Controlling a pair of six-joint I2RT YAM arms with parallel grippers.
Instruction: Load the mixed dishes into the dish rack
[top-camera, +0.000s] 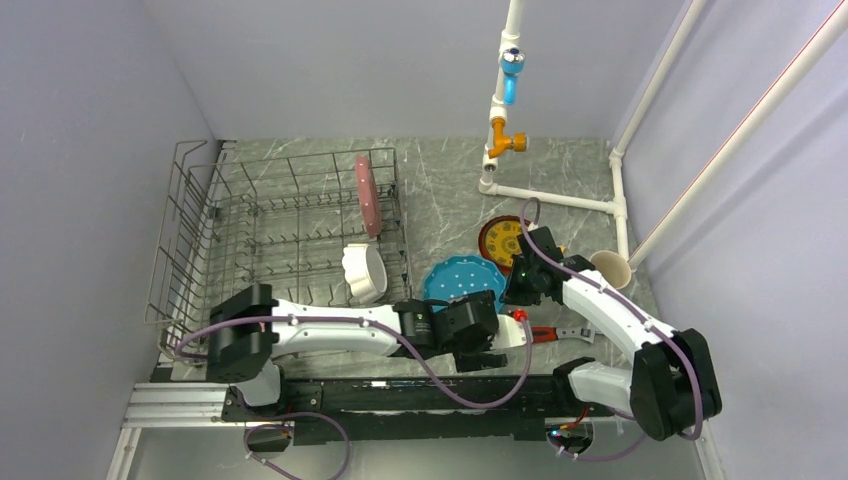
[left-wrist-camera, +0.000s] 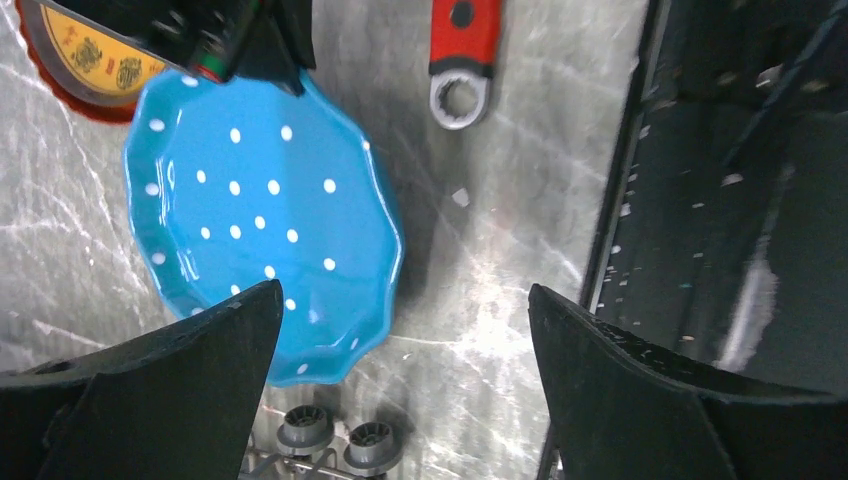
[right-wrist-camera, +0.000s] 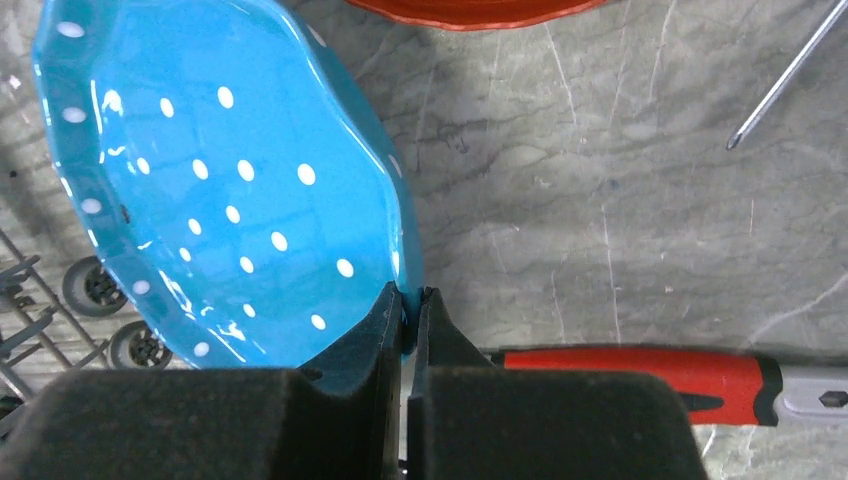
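The blue plate with white dots lies on the table just right of the dish rack. My right gripper is shut on its near rim, one finger inside the plate and one outside. My left gripper hangs open above the bare table beside the blue plate, holding nothing. A pink scalloped plate stands upright in the rack, and a white scalloped bowl sits at its right end. The red-brown plate lies behind the blue one. A cream cup stands at the right.
A red-handled wrench lies on the table right beside the right gripper's fingers. A screwdriver shaft shows further right. White pipes with a valve stand at the back. The rack's small wheels sit close to the blue plate.
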